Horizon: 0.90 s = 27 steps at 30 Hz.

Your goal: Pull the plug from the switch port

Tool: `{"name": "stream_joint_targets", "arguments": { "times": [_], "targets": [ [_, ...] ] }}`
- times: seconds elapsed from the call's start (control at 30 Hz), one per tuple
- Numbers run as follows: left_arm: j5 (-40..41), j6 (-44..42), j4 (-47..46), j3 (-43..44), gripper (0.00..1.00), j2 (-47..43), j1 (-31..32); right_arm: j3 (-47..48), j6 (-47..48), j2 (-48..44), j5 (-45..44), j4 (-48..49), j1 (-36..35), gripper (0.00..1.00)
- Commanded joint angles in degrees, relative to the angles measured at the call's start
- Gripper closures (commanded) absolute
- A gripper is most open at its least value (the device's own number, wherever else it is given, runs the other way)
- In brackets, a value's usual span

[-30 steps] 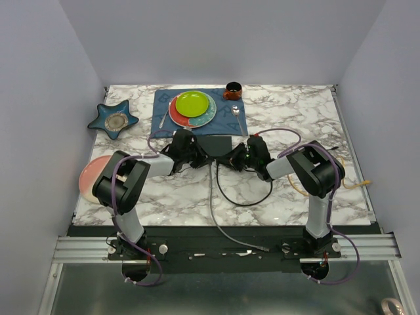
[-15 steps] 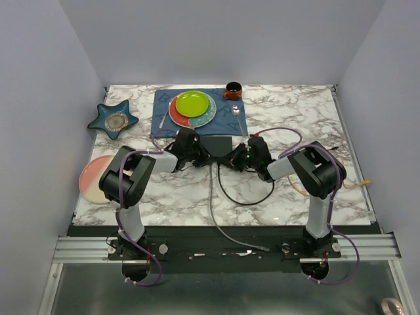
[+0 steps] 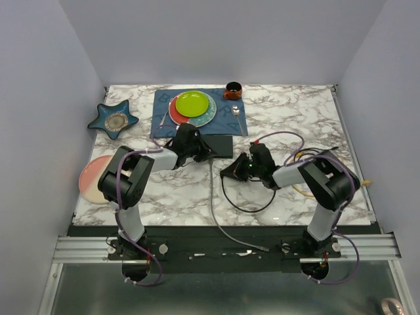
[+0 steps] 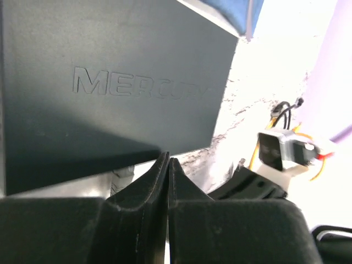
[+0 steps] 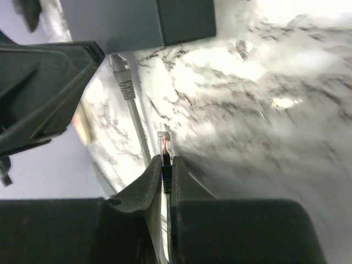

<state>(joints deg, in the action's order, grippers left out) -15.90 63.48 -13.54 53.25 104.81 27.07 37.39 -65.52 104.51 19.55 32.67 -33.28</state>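
The black switch (image 3: 220, 144) lies flat just in front of the blue mat; in the left wrist view it fills the top (image 4: 110, 82) and shows embossed lettering. My left gripper (image 3: 201, 151) is shut and empty, its tips (image 4: 166, 162) at the switch's near left edge. My right gripper (image 3: 230, 173) is shut on the clear plug (image 5: 164, 144) of the black cable (image 3: 246, 205). It holds the plug clear of the switch (image 5: 137, 22), above the marble. A grey cable (image 3: 211, 190) still sits plugged into the switch's near edge (image 5: 124, 80).
A green plate (image 3: 192, 104) on stacked plates sits on the blue mat (image 3: 164, 121), with an orange cup (image 3: 232, 90) and a spoon (image 3: 235, 111). A star-shaped dish (image 3: 114, 120) and a pink plate (image 3: 92, 178) lie at the left. A yellow cable (image 3: 298, 190) runs at the right.
My right gripper has drawn back from the switch toward the near side, with the black cable's plug out of the port. My left gripper has barely moved, still at the switch.
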Motion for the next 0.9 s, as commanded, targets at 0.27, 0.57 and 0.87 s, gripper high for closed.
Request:
{"name": "stream_joint_targets", "arguments": {
  "times": [0.27,0.57,0.87],
  "targets": [
    [6.8,-3.1,7.1,-5.2,0.83,-26.7,-1.5,18.1,24.6,-27.2,-27.2,-41.9,5.1,1.00],
    [6.8,-2.1,8.2,-10.2,0.82,-31.2,-1.5,29.8,28.2,-32.6,-38.5,-58.7,19.6,0.99],
    [5.5,0.1,6.4,-14.0,0.80,-31.3,-1.5,32.7,28.3,-26.0,-39.6,-69.2,29.5,0.60]
  ]
}}
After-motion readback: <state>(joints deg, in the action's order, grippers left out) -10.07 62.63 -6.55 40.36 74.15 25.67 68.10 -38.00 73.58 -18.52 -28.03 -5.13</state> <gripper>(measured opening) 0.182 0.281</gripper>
